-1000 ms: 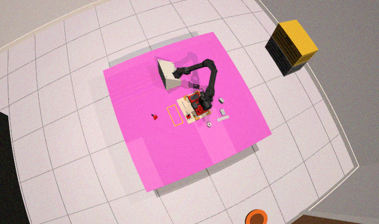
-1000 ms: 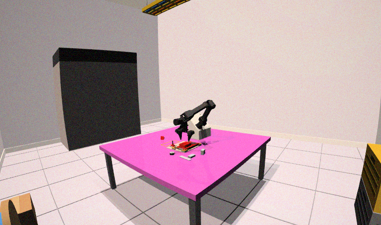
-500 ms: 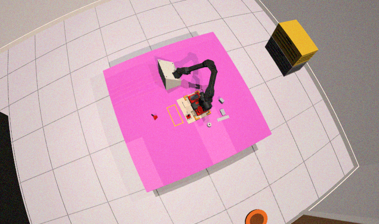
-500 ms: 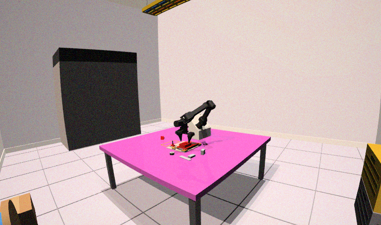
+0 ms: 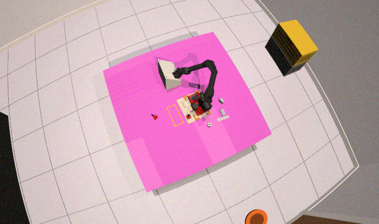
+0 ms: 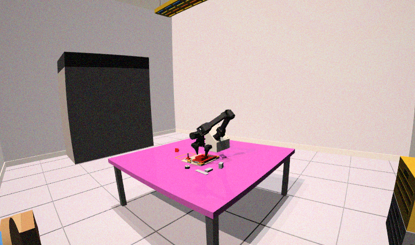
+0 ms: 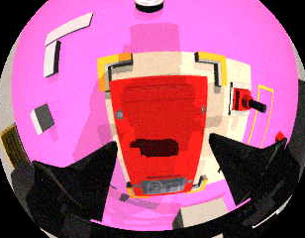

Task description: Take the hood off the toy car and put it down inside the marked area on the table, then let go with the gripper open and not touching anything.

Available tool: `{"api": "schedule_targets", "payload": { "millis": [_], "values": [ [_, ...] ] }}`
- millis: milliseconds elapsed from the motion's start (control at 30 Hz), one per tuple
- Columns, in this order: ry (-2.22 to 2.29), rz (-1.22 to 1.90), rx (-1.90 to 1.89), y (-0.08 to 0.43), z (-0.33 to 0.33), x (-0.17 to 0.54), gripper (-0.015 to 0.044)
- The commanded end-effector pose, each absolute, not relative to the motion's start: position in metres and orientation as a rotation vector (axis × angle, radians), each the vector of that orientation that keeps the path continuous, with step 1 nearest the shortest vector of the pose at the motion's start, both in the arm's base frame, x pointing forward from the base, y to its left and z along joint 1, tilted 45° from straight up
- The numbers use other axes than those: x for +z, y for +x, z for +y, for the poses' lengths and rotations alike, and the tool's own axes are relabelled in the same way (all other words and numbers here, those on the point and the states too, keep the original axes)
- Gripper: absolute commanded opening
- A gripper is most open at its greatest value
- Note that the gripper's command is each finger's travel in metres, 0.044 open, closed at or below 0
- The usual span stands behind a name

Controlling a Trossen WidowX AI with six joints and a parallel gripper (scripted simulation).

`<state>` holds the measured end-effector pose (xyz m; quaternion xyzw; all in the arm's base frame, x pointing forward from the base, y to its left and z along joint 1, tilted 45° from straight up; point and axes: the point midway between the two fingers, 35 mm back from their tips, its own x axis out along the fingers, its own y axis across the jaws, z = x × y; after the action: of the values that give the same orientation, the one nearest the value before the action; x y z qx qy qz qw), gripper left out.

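The toy car's red hood (image 5: 199, 111) (image 6: 200, 157) (image 7: 159, 114) lies on a cream base (image 5: 185, 108) (image 7: 242, 74) between yellow corner brackets. A grey panel shows at its end towards the arm's mount. My gripper (image 5: 199, 102) (image 6: 201, 154) (image 7: 164, 142) is open and empty, pointing down over the hood, with one finger towards each long side. Whether a fingertip touches the base is unclear. The marked area (image 5: 170, 116) (image 7: 265, 87) is a yellow outline on the table beside the base, with nothing inside it.
A red block with a black lever (image 5: 188, 116) (image 6: 188, 156) (image 7: 242, 99) stands on the base near the marked area. A small red piece (image 5: 155, 117) (image 6: 176, 149) lies beyond that area. Grey blocks (image 5: 221, 100) (image 5: 222, 112), a pale strip (image 5: 223, 118) and a white ring (image 5: 209, 124) lie nearby.
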<state>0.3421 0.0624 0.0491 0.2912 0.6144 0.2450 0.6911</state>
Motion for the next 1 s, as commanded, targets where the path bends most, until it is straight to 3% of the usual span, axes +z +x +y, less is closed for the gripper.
{"api": "schedule_targets", "payload": {
  "millis": [0, 967],
  "values": [
    [0.660, 1.380, 0.547, 0.341, 0.064, 0.046, 0.0440],
    [0.660, 1.380, 0.547, 0.342, 0.074, 0.036, 0.0440]
  ]
}}
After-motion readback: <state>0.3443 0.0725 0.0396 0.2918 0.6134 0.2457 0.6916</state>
